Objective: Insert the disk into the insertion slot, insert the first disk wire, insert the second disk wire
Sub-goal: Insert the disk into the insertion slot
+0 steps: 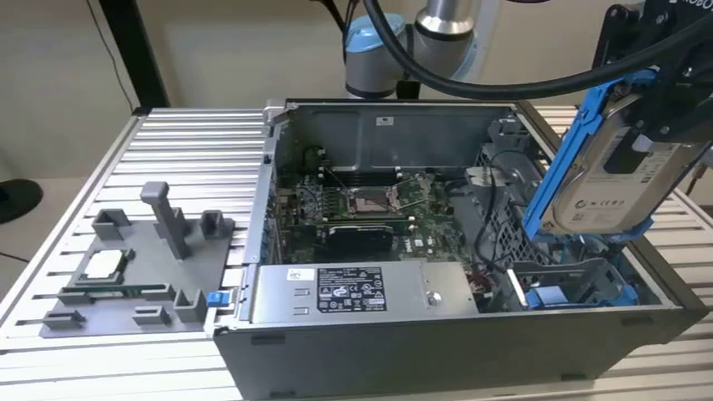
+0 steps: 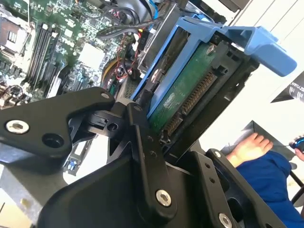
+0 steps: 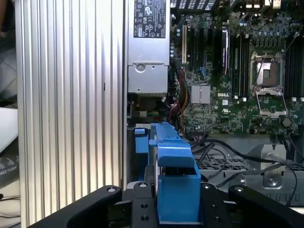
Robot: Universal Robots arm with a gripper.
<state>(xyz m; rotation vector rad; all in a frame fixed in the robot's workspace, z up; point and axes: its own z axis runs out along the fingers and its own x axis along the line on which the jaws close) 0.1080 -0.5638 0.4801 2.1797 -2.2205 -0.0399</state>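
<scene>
Jaws tight around one disk (image 1: 607, 184), above one insertion slot (image 1: 570, 288).

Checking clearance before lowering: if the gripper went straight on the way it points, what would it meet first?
Probably the insertion slot: the gripper points down and the disk it holds hangs above it, though depth is unclear.

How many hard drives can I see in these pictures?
1. The hard drive is gripped by the robot's hand, tilted above the open computer case at the exterior view's right. Others may be hidden inside.
</scene>
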